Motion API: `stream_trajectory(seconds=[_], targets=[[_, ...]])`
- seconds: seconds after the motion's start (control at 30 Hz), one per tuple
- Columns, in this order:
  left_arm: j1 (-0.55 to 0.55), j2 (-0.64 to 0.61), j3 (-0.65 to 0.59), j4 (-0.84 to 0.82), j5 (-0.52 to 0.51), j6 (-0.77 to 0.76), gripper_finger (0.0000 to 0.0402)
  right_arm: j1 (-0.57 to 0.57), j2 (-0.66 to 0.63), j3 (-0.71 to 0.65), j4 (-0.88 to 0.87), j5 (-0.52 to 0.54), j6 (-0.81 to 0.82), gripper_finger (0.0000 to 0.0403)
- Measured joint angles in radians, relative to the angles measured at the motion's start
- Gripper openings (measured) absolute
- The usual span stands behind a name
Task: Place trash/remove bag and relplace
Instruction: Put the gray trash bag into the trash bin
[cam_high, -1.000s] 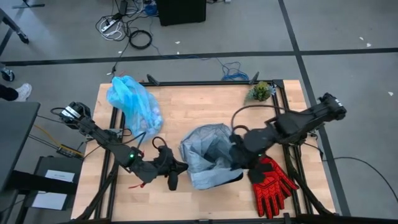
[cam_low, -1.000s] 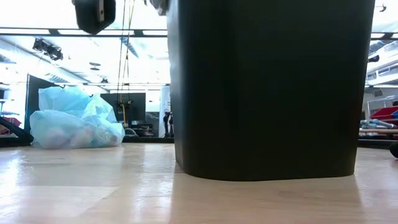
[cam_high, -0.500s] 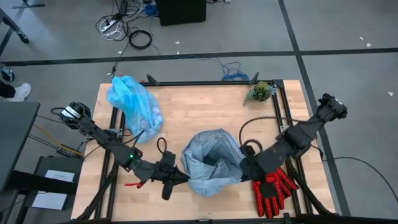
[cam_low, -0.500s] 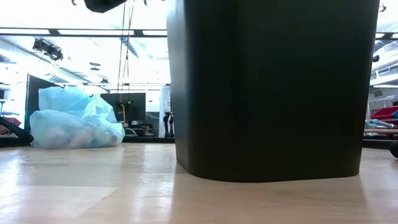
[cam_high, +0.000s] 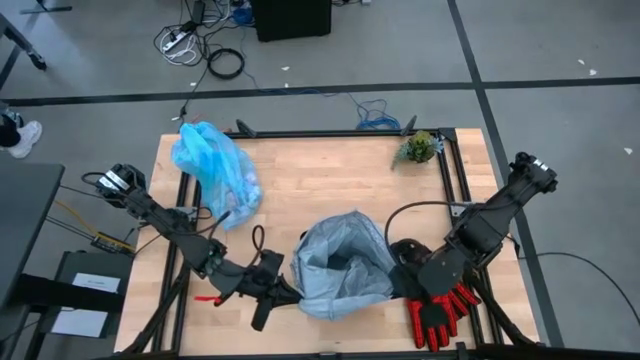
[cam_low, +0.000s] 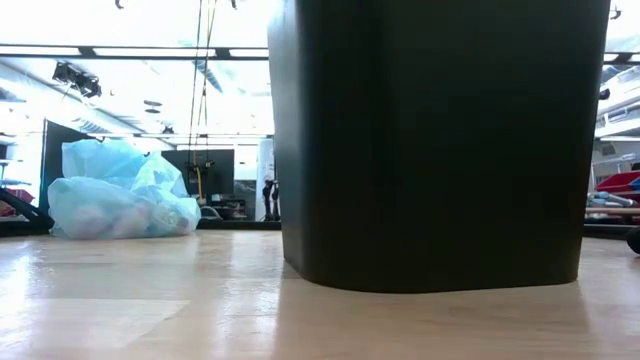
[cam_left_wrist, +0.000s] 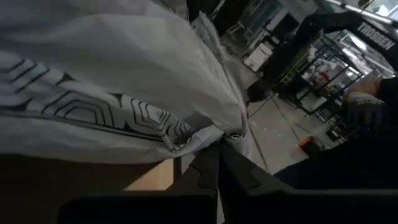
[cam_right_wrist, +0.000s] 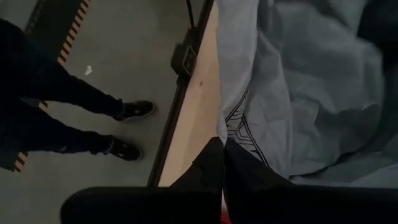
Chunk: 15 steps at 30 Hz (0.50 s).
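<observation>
bag: bright translucent cyan-blue; pale wads show faintly through it in the low view
grey-blue bag: dull pale grey-blue, with black line print of hexagon-like shapes
bin: black
surface: light wood planks, framed in black
glove: red with black pattern
plant: green
arms: dark; both end effectors black
floor: grey, crossed by dark lines

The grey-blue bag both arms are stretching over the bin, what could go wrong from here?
The grey-blue bag is held only by thin pinches of film in the shut left end effector and the shut right end effector; either edge could slip out or tear. The black bin stands loose on the table, so uneven pulling may tip it.
</observation>
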Motion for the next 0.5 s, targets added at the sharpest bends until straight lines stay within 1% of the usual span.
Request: stream_trajectory(seconds=[0.17,0.33,0.5], targets=[[-0.012,0.014,0.000,-0.027,-0.006,-0.024,0.0005,0.010,0.000,-0.038,0.001,0.001,0.016,0.0000],[-0.012,0.036,0.000,-0.134,-0.029,-0.102,0.0005,0.010,0.000,-0.078,0.015,0.003,0.011,0.0000],[-0.012,0.060,0.000,-0.137,-0.036,-0.100,0.0005,0.007,-0.001,-0.104,0.018,0.005,-0.006,0.0000]])
